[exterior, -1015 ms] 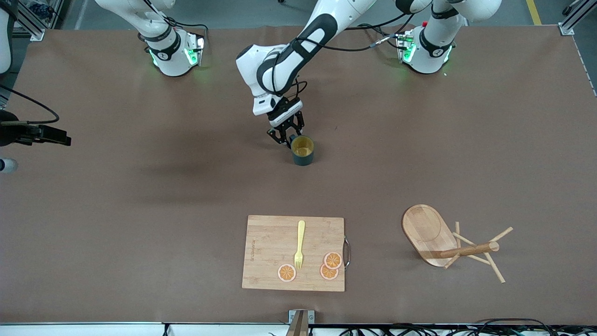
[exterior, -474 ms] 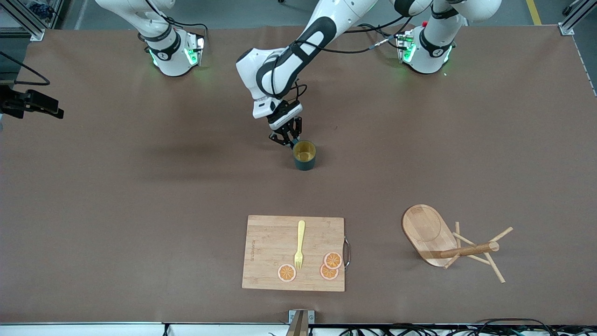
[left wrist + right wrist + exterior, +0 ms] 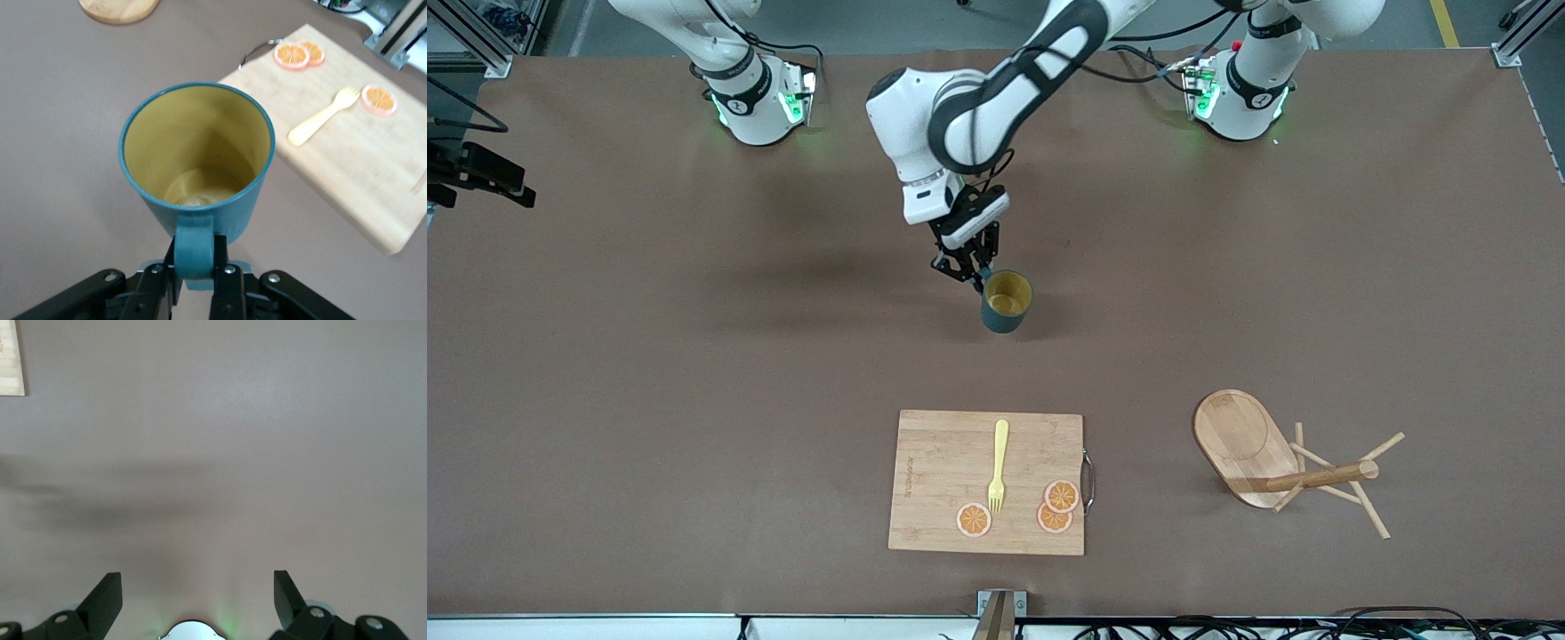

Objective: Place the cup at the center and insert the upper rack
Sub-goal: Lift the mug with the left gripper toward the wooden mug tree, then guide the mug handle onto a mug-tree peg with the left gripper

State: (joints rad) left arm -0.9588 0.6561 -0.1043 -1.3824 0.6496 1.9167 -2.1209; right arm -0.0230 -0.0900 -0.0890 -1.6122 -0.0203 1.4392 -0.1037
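Observation:
My left gripper [image 3: 974,271] is shut on the handle of the dark teal cup [image 3: 1007,302]. It holds the cup slightly tilted, just over the brown table's middle. The left wrist view shows the cup's mustard-yellow inside [image 3: 197,160] and the fingers [image 3: 230,290] clamped on either side of the handle. The upper rack [image 3: 1280,462], a light wooden mug tree, lies on its side toward the left arm's end of the table, near the front camera. Its oval base shows in the left wrist view [image 3: 119,8]. My right gripper [image 3: 193,587] is open and empty, up at the right arm's end [image 3: 516,188].
A rectangular wooden cutting board [image 3: 943,480] lies nearer to the front camera than the cup, with a yellow fork [image 3: 998,467] and three orange slices [image 3: 1062,495] on it. It also shows in the left wrist view [image 3: 360,187]. Both arm bases stand along the table's edge farthest from the camera.
My left gripper has closed on the cup's handle and raised the cup a little, tilting it. My right gripper has drawn back toward the right arm's end of the table.

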